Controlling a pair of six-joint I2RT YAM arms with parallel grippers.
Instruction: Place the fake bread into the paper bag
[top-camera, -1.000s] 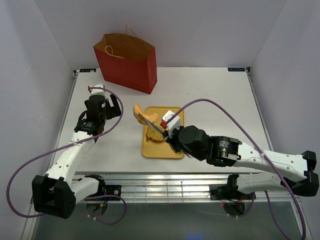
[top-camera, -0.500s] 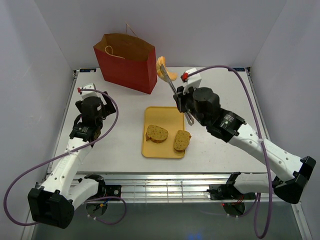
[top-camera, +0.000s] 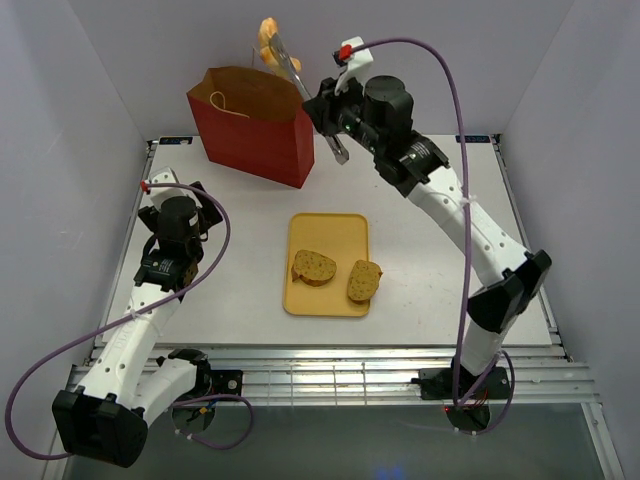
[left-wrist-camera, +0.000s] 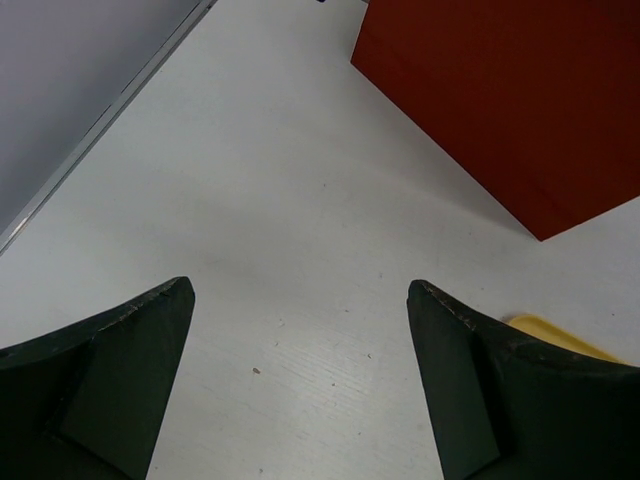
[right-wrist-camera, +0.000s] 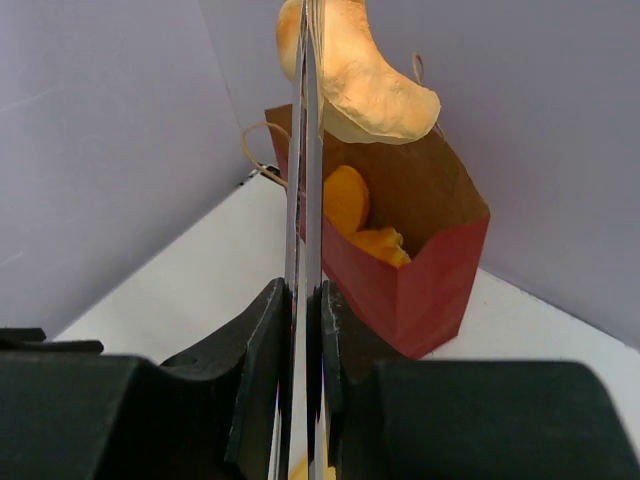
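Since you're working through the metal tongs (right-wrist-camera: 305, 150) rather than pinching bread directly, your right tool (right-wrist-camera: 305, 300) is squeezed nearly shut on the tong blades. Both blades are pressed flat together between its fingers. That squeeze is what pins the pale crescent bread (right-wrist-camera: 365, 80) at the far tips, way out ahead of the tool and above it.

My guess is you're carrying it that high so it clears the tall rim of the paper bag (top-camera: 255, 130). The bag stands upright on the table (top-camera: 420, 200) with its mouth open, ahead of the right tool and below the tong tips. From the wrist view the crescent looks lined up over the opening. The overhead view puts it nearer the bag's back edge, so I honestly can't tell if it's dead centre.

Bag contents: you can see two orange rolls (right-wrist-camera: 350, 200) sitting against the kraft lining. Anything deeper is hidden by the front wall.

The yellow tray (top-camera: 325, 230) sits well behind and below the right tool, with two speckled slices (top-camera: 313, 267) lying flat on it, side by side, neither touched.

Your left tool (left-wrist-camera: 300, 290) has its jaws spread wide and is holding nothing. It hovers over bare table, with the bag's red wall ahead of it and off to its right, not in contact, and a tray corner peeks past its right finger. It reads as parked out of the way, maybe ready to steady the bag.
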